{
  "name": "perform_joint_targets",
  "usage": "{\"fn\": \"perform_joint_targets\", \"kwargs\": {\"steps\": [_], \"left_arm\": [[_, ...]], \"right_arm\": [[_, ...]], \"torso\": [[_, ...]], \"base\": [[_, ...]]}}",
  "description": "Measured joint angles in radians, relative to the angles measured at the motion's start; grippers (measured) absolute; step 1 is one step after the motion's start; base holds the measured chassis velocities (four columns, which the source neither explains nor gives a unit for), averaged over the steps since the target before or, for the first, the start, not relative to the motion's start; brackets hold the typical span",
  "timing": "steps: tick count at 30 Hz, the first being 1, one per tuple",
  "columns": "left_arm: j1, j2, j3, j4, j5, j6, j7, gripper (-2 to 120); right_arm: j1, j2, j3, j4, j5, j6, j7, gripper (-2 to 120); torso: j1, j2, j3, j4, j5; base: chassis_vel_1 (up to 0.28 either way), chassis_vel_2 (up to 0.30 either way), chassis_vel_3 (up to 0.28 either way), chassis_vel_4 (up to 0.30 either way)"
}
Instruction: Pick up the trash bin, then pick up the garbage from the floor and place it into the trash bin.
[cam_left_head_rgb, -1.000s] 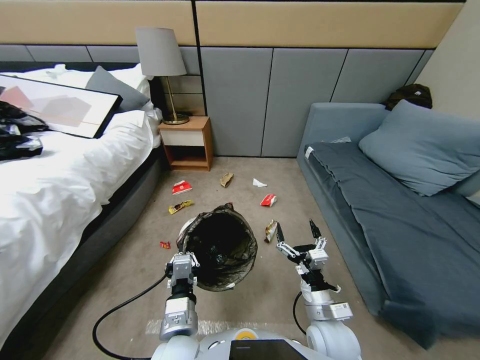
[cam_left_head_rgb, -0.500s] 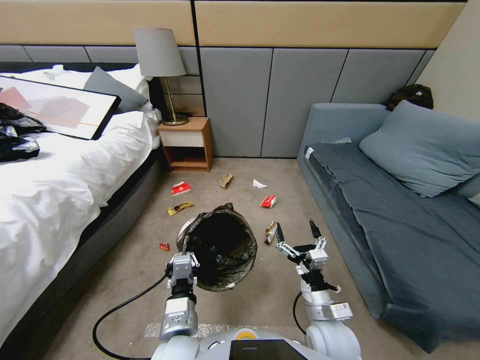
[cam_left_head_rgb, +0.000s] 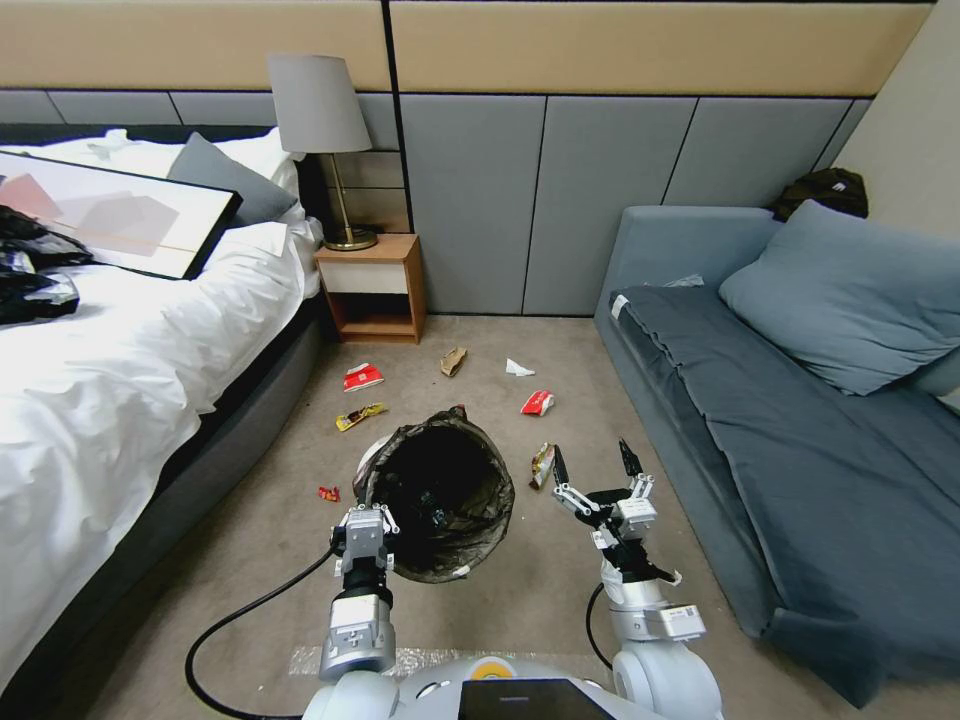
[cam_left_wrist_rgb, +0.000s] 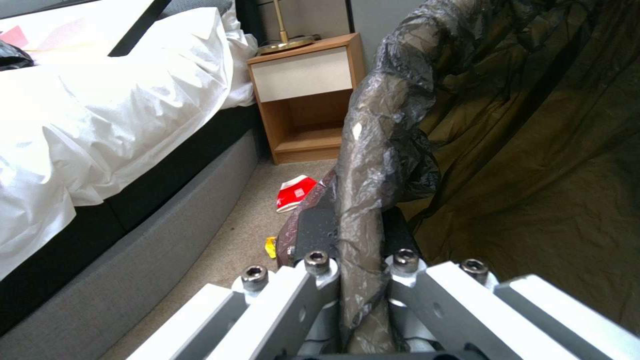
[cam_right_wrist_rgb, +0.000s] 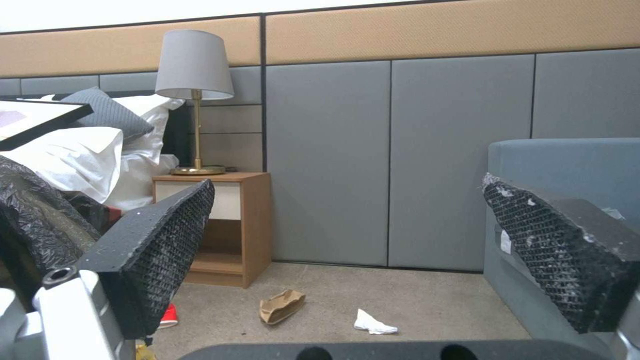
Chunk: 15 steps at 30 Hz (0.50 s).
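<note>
The trash bin (cam_left_head_rgb: 470, 520), white with a black liner, hangs tilted above the carpet. My left gripper (cam_left_head_rgb: 366, 522) is shut on its near-left rim. In the left wrist view that gripper (cam_left_wrist_rgb: 357, 267) clamps the liner-covered rim of the bin (cam_left_wrist_rgb: 373, 165). My right gripper (cam_left_head_rgb: 592, 457) stands open to the right of the bin, its pads (cam_right_wrist_rgb: 167, 240) wide apart with nothing between them. Garbage lies on the floor: red wrappers (cam_left_head_rgb: 363, 376) (cam_left_head_rgb: 537, 401), a yellow wrapper (cam_left_head_rgb: 360, 413), brown paper (cam_left_head_rgb: 453, 359) (cam_right_wrist_rgb: 281, 305), a white scrap (cam_left_head_rgb: 517, 367) (cam_right_wrist_rgb: 373, 322), a small red piece (cam_left_head_rgb: 329, 493) and a wrapper (cam_left_head_rgb: 542, 463) beside the bin.
A bed (cam_left_head_rgb: 120, 380) with white sheets, a framed picture (cam_left_head_rgb: 110, 212) and black plastic (cam_left_head_rgb: 30, 275) runs along the left. A wooden nightstand (cam_left_head_rgb: 372, 287) with a lamp (cam_left_head_rgb: 320, 110) stands at the back wall. A grey-blue sofa (cam_left_head_rgb: 800, 420) bounds the right.
The room in the head picture has shifted a little, so the camera moved slightly. Both arms, the bin and the litter keep their places.
</note>
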Motion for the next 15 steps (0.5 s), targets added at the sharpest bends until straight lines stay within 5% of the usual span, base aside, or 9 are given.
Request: {"fn": "perform_joint_targets", "kwargs": {"steps": [15], "left_arm": [[0.0,0.0,0.0,0.0,0.0,0.0,0.0,0]], "right_arm": [[0.0,0.0,0.0,0.0,0.0,0.0,0.0,100]], "torso": [[0.0,0.0,0.0,0.0,0.0]], "base": [[0.0,0.0,0.0,0.0]]}}
